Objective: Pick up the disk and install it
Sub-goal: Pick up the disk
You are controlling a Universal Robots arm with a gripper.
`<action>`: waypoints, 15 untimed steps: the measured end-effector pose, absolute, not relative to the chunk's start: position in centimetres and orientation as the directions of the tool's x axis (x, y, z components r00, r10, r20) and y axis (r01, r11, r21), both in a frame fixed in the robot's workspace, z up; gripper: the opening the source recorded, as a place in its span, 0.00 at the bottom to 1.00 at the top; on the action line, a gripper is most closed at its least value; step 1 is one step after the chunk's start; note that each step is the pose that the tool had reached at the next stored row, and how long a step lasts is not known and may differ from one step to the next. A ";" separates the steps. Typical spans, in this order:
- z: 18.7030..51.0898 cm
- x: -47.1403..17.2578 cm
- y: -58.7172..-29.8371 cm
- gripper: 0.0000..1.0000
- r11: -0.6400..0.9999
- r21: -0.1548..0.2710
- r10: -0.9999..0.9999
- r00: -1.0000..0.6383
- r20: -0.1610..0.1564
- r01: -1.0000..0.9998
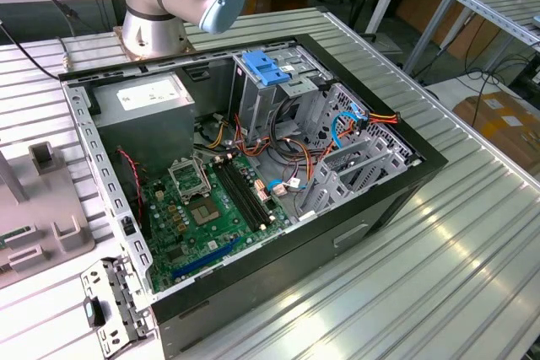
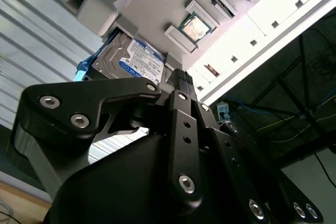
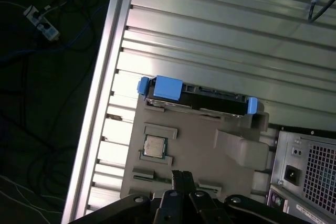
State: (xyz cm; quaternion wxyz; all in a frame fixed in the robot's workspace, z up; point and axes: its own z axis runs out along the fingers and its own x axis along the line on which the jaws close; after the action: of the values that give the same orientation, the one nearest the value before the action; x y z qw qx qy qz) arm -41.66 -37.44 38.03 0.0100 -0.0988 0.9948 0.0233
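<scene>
Jaws shut on nothing, poised over the grey holder [image 3: 199,140].
Just beyond: disk [image 3: 210,98] slotted edge-up in that moulded plastic holder on the ribbed aluminium bench [image 3: 210,24]. Rigid metal, likely hefty, shock-sensitive, label slick. Best pinched across the flat faces, clear of the blue carrier [image 3: 168,87].

Ribbed metal table [image 1: 472,242]. Standing directly on it: open computer case [image 1: 354,227], grey fixture plate [image 1: 51,238], arm base [image 1: 150,35]. Loose perforated metal bracket [image 1: 116,303] beside the case.
</scene>
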 end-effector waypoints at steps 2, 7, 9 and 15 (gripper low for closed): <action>38.0 -41.7 -37.4 0.11 0.978 0.044 -0.202 -0.979 -0.024 -0.203; 38.0 -41.7 -37.4 0.11 0.973 0.044 -0.227 -0.974 -0.024 -0.228; 38.0 -41.7 -37.4 0.11 0.969 0.044 -0.242 -0.970 -0.025 -0.243; 38.0 -41.7 -37.4 0.11 0.960 0.044 -0.277 -0.960 -0.024 -0.278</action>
State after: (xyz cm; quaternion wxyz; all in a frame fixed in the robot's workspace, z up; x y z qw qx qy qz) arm -41.66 -37.44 38.03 0.0090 -0.1403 0.9898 0.0237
